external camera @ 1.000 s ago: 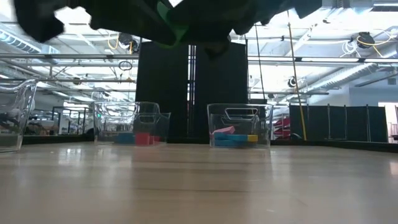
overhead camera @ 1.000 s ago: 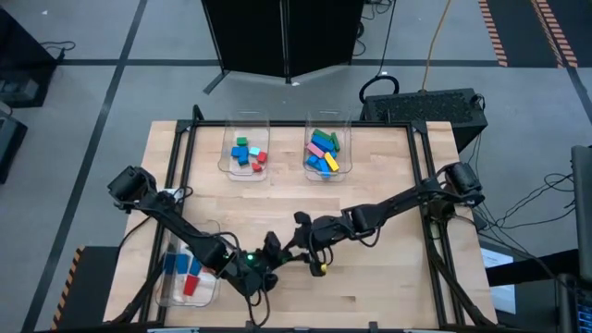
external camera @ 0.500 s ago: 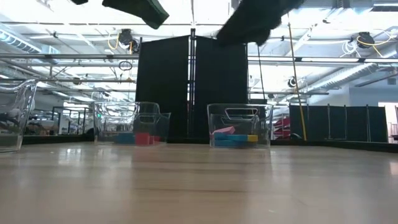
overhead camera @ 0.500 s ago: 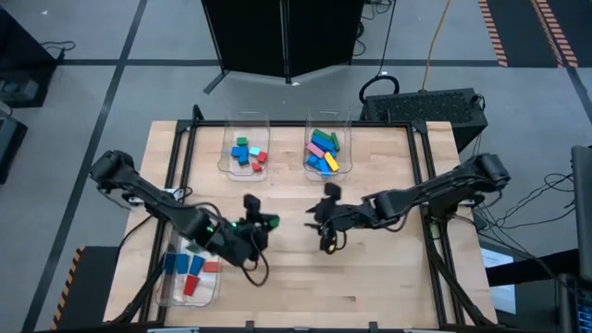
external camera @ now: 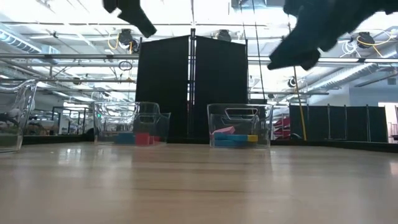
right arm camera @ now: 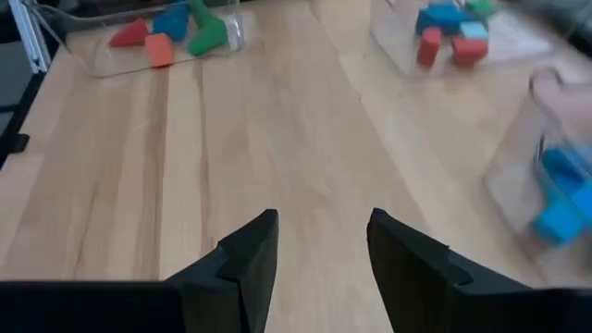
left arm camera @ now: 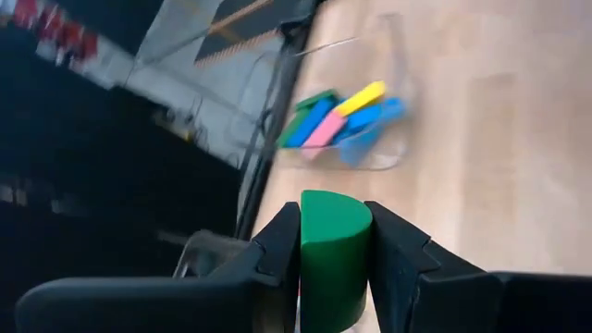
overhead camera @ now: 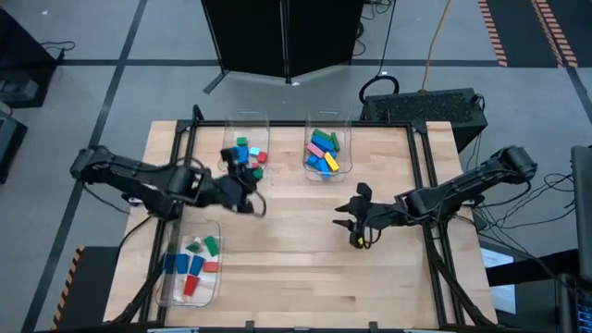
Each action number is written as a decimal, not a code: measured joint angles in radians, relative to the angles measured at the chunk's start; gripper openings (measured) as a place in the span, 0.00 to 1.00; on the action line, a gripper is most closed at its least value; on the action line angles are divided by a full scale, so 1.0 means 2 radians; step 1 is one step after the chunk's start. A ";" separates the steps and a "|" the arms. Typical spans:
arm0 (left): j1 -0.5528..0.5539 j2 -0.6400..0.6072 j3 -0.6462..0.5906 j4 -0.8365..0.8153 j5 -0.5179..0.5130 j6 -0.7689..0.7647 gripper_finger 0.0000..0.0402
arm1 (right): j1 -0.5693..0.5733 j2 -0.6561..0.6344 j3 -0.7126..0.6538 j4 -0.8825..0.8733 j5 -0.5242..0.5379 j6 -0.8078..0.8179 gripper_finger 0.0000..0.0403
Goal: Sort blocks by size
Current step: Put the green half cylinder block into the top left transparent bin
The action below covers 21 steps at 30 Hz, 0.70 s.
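Left gripper (overhead camera: 248,176): positioned in the upper-left part of the high view, at the near edge of the left clear bin (overhead camera: 242,166) at the back of the table (overhead camera: 296,277). The left wrist view shows its two dark fingers (left arm camera: 277,254) clamped on a green block (left arm camera: 333,257), one finger on each side face of the block. The block's top end is rounded.

Right gripper (overhead camera: 356,225): positioned right of centre in the high view, over bare table, well apart from all bins. The right wrist view shows its fingers (right arm camera: 250,254) spread with a clear gap between them and nothing held; only wood surface is visible in the gap.

Block locations, high view:
- Left rear bin: blue, green, red and cyan blocks (overhead camera: 252,154).
- Right rear bin (overhead camera: 326,169), upper centre: longer blocks (overhead camera: 323,152) in blue, green, pink and yellow, lying side by side.
- Near bin (overhead camera: 215,277), lower left of frame: blue, red and green blocks (overhead camera: 191,266).

Low view: the two rear bins stand side by side at mid-frame on the far table edge, with red and blue pieces visible in the left one and pink, cyan and yellow pieces in the right one. Both arms appear only as dark shapes along the top edge. No loose blocks are visible on the open table surface in any view.
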 joint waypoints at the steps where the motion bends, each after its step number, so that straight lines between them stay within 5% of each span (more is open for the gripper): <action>1: 0.017 -0.003 0.000 0.001 0.003 -0.006 0.22 | 0.001 -0.005 -0.010 0.005 -0.001 0.011 0.40; 15: 0.318 0.029 -0.025 -0.009 0.231 -0.068 0.22 | 0.038 -0.019 -0.032 0.057 -0.001 0.014 0.40; 21: 0.398 0.073 -0.026 -0.014 0.307 -0.073 0.22 | 0.041 -0.019 -0.032 0.059 -0.001 0.012 0.40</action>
